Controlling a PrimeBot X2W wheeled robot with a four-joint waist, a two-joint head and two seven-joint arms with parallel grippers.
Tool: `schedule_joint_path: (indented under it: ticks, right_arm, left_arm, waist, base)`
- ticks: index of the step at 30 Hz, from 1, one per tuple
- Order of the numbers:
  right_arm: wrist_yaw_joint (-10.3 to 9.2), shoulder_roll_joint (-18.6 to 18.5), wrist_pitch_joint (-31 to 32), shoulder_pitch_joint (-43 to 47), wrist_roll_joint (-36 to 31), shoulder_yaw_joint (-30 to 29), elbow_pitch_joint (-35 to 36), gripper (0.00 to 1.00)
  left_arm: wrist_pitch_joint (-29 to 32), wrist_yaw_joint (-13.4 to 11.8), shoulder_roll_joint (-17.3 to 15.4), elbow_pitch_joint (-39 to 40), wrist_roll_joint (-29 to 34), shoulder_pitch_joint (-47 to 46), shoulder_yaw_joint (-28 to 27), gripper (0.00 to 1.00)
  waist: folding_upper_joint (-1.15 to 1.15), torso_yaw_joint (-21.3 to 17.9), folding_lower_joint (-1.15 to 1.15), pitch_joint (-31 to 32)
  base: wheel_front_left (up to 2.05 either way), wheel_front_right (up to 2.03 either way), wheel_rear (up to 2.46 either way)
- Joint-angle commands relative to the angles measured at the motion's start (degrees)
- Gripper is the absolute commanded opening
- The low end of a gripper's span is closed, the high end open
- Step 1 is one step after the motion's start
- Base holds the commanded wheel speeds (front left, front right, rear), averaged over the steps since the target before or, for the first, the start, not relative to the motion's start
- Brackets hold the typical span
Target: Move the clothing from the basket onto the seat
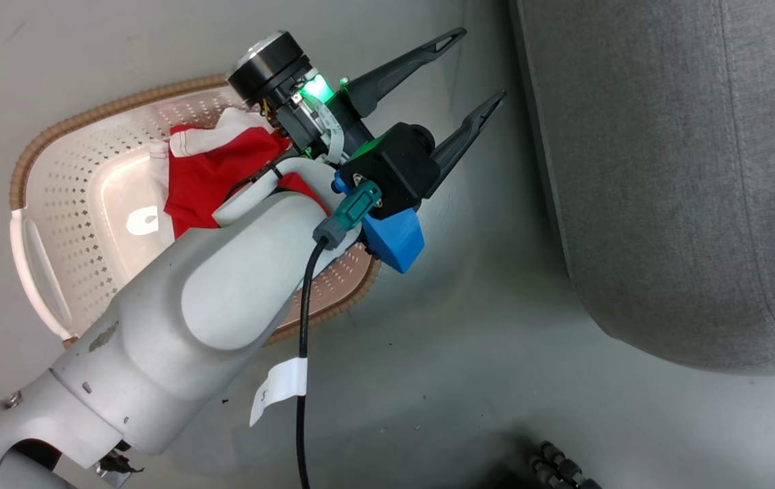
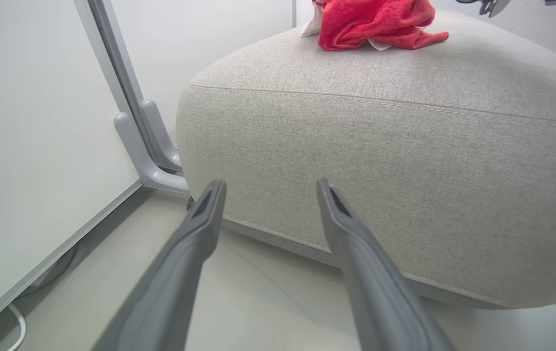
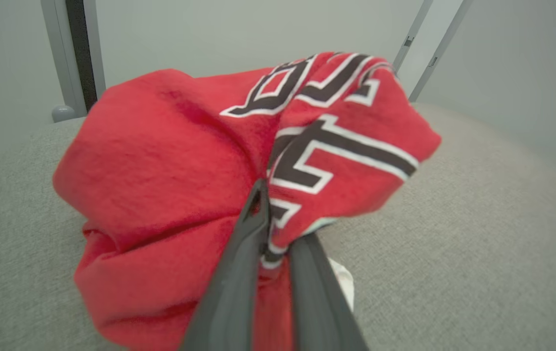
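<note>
The cream basket (image 1: 88,119) lies on the floor at the left of the head view, with a red garment with white trim (image 1: 214,173) inside it. My left arm crosses over the basket. Past the basket's right rim my left gripper (image 1: 482,62) (image 2: 272,183) is open and empty, pointing at the side of the grey seat (image 1: 672,170) (image 2: 380,146). My right gripper (image 3: 273,209) is shut on the red jersey (image 3: 170,161), whose black-and-white lettering shows, just over the seat's top (image 3: 477,219). In the left wrist view the jersey (image 2: 370,22) rests bunched on the seat.
A strip of grey floor (image 1: 496,285) separates the basket from the seat. A white wall panel with a grey frame foot (image 2: 151,161) stands beside the seat's corner. A black ribbed cable (image 1: 564,465) lies on the floor at the bottom of the head view.
</note>
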State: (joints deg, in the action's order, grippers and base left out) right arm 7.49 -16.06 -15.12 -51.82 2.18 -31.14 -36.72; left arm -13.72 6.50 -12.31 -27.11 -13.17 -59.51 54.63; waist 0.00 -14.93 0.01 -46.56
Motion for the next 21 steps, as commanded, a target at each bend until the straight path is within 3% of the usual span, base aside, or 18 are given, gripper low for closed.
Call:
schedule_joint_path:
  ticks: [1, 10, 21]
  right_arm:
    - [0.00, 0.4, -0.1, 1.8, -0.2, 0.2, 1.0, 1.00]
    - [0.01, 3.5, -0.1, 15.6, -0.2, 0.2, 12.8, 1.00]
    - [0.00, 7.7, 0.0, 26.5, -0.2, 7.1, 25.5, 1.00]
  left_arm:
    - [-0.4, -0.5, -0.2, 0.1, -0.5, 0.3, 0.0, 1.00]
    - [-1.5, -2.5, 0.7, -0.1, -3.0, 4.8, -2.6, 1.00]
    - [-1.5, -5.7, 1.0, 5.5, -5.1, 15.1, -13.3, 1.00]
  waist:
    - [0.00, 0.0, -0.01, 0.8]
    - [0.00, -0.5, -0.01, 8.9]
    - [0.00, 1.9, -0.01, 20.6]
  base:
    - [0.00, 0.00, 0.00]
    - [0.00, 0.00, 0.00]
    - [0.00, 0.00, 0.00]
